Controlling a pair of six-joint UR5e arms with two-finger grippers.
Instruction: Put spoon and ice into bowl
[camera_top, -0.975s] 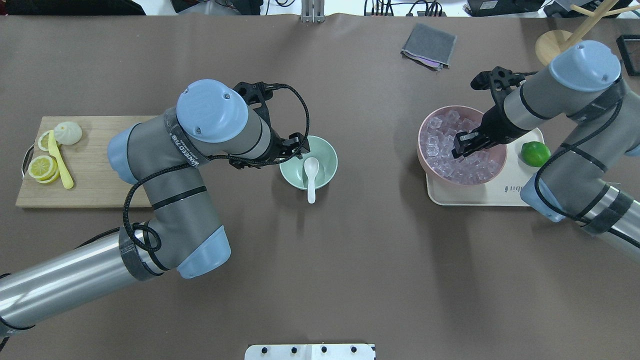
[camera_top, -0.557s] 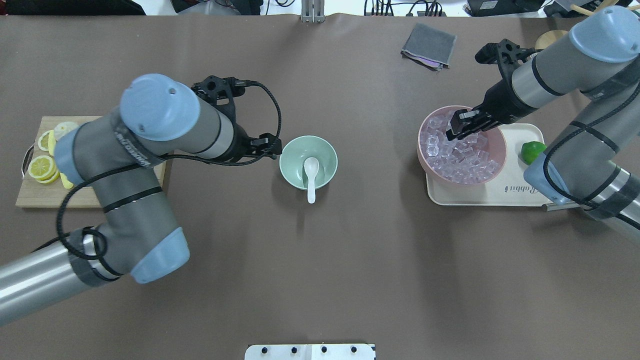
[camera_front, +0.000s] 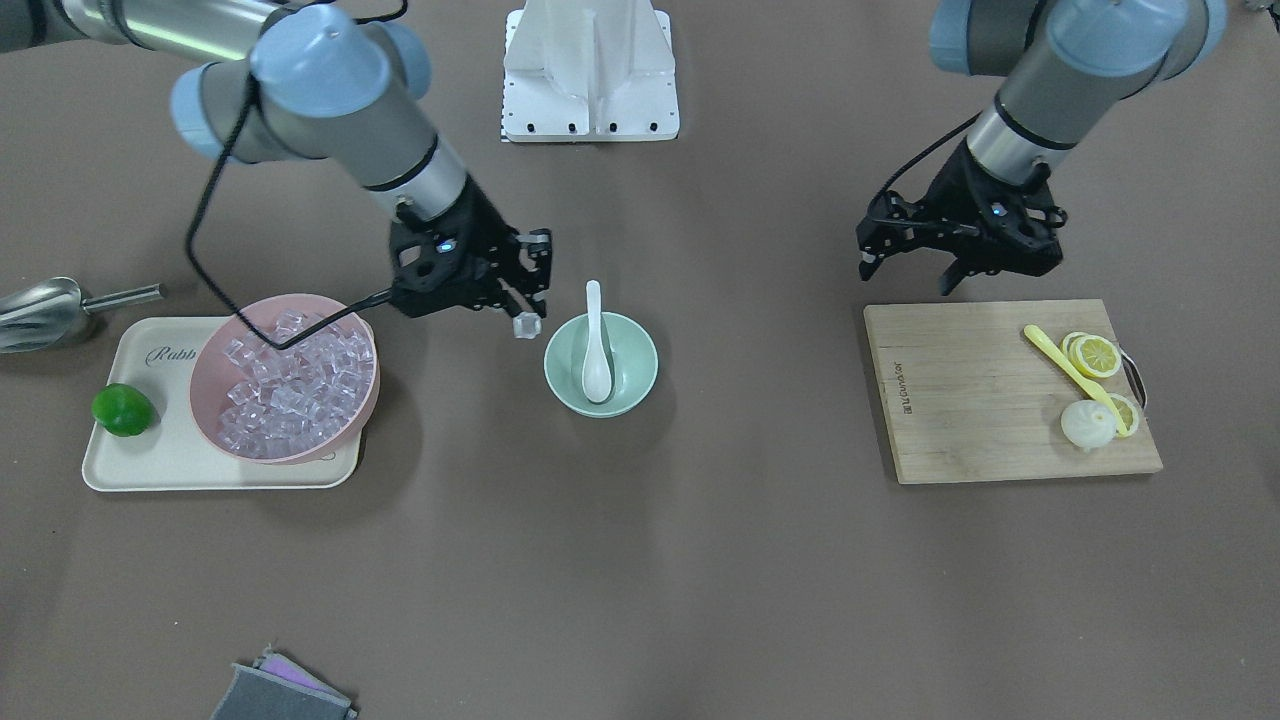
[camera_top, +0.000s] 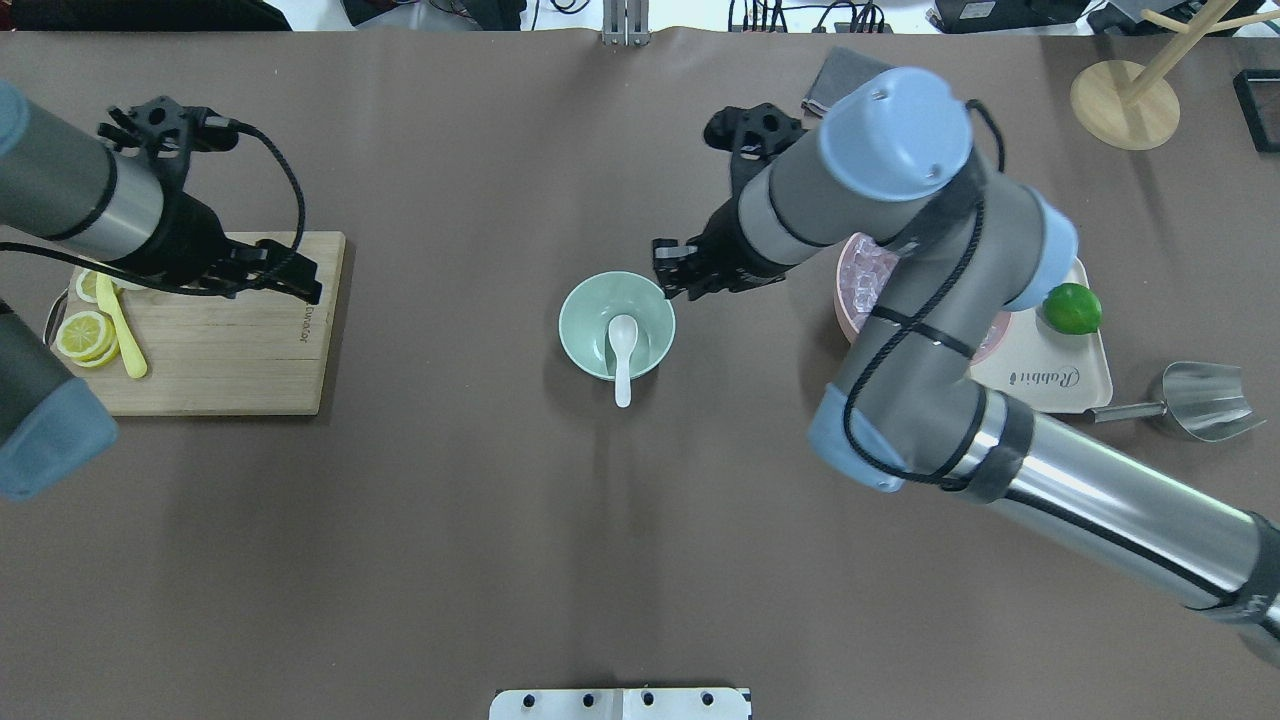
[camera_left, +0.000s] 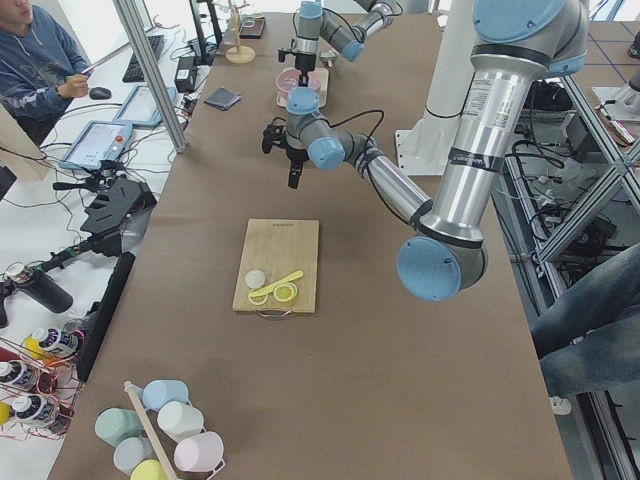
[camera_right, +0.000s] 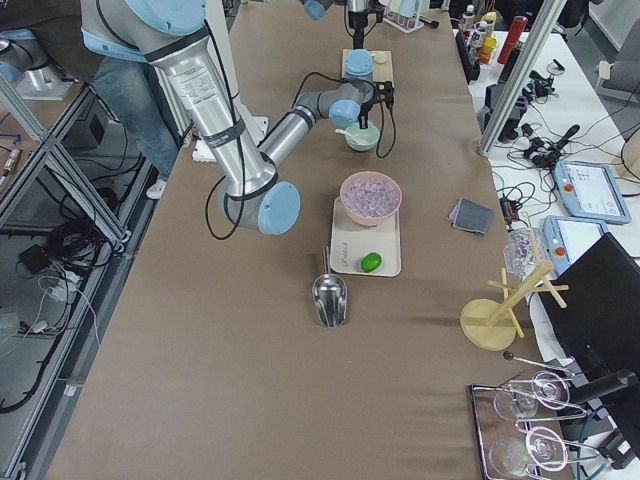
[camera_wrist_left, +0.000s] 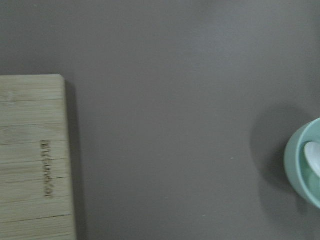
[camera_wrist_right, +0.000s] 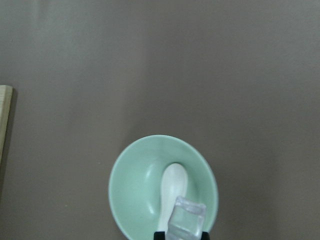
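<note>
The mint-green bowl (camera_top: 585, 322) stands mid-table. The white spoon (camera_top: 622, 346) lies in it, its handle sticking out over the near rim. Both also show in the front view, bowl (camera_front: 600, 402) and spoon (camera_front: 596, 350). My right gripper (camera_front: 527, 316) is shut on one clear ice cube (camera_front: 526, 327) and holds it just beside the bowl's rim, above the table. In the right wrist view the cube (camera_wrist_right: 187, 218) hangs over the bowl (camera_wrist_right: 132, 185) and the spoon (camera_wrist_right: 172, 187). My left gripper (camera_front: 905, 278) is open and empty, above the cutting board's edge.
A pink bowl (camera_front: 345, 420) full of ice cubes stands on a cream tray (camera_front: 150, 455) with a lime (camera_front: 124, 410). A metal scoop (camera_front: 40, 305) lies beside the tray. The cutting board (camera_front: 980, 400) holds lemon slices and a yellow utensil. A grey cloth (camera_front: 285, 692) lies at the far edge.
My right gripper has lifted out of the pink bowl with an ice cube and swung across to the green bowl. My left arm has drawn back from the bowl to the cutting board.
</note>
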